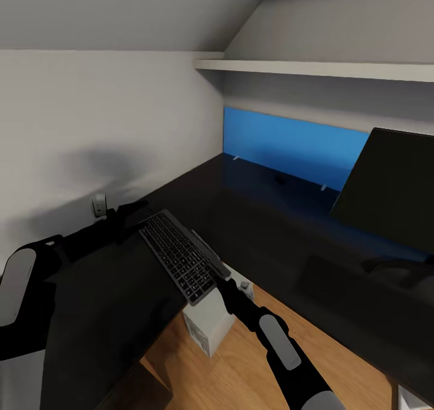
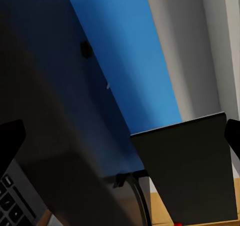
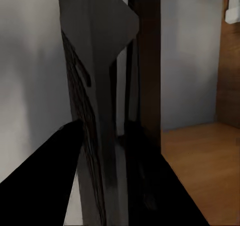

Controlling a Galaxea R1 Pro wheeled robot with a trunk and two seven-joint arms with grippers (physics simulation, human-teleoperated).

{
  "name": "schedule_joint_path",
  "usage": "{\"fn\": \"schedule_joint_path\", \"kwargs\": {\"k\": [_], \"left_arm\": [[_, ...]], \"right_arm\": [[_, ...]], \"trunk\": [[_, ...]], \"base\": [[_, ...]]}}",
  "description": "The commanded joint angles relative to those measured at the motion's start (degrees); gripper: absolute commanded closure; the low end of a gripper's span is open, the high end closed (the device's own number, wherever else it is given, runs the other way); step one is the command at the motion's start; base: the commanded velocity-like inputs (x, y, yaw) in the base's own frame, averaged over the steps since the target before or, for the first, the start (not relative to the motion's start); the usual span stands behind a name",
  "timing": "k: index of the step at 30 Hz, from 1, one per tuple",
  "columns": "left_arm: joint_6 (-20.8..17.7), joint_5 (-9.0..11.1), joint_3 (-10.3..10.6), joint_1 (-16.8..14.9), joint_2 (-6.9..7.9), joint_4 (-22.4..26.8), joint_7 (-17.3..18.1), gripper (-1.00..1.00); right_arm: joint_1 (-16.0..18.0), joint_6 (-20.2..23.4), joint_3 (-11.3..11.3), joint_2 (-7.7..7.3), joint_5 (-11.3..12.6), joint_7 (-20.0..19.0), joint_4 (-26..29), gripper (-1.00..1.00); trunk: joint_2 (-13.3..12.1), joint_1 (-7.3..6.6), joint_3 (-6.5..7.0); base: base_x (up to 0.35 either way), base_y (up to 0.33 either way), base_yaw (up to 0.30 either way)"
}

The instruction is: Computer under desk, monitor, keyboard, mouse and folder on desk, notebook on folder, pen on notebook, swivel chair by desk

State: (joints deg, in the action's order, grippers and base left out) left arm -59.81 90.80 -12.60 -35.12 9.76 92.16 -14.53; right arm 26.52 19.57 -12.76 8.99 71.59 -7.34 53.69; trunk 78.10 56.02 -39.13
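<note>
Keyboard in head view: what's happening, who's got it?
Only the right arm holds the keyboard over the near corner of the dark desk: the left gripper open beside its far end, the right gripper at its near edge. Part of it overhangs the desk edge above the white computer on the floor. The monitor already stands on the desk to the right.

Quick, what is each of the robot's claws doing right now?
Left gripper: open beside the keyboard's far end.
Right gripper: shut on the keyboard's near edge.
</note>
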Motion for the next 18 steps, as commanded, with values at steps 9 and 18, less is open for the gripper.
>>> {"fn": "schedule_joint_path", "kwargs": {"k": [9,18], "left_arm": [[-0.2,0.6,-0.1,-0.1,0.07,0.0,-0.5,-1.0],[-0.2,0.6,-0.5,-0.5,0.03,0.0,0.3,-1.0]], "right_arm": [[0.0,0.2,0.0,-0.17,-0.2,-4.1,0.1,1.0],[0.0,0.4,0.0,-0.28,-0.1,-4.6,0.6,1.0]], "trunk": [[0.0,0.0,-0.05],[-1.6,-0.88,0.67]], "base": [[0.0,0.0,0.0],[0.0,0.0,0.0]]}}
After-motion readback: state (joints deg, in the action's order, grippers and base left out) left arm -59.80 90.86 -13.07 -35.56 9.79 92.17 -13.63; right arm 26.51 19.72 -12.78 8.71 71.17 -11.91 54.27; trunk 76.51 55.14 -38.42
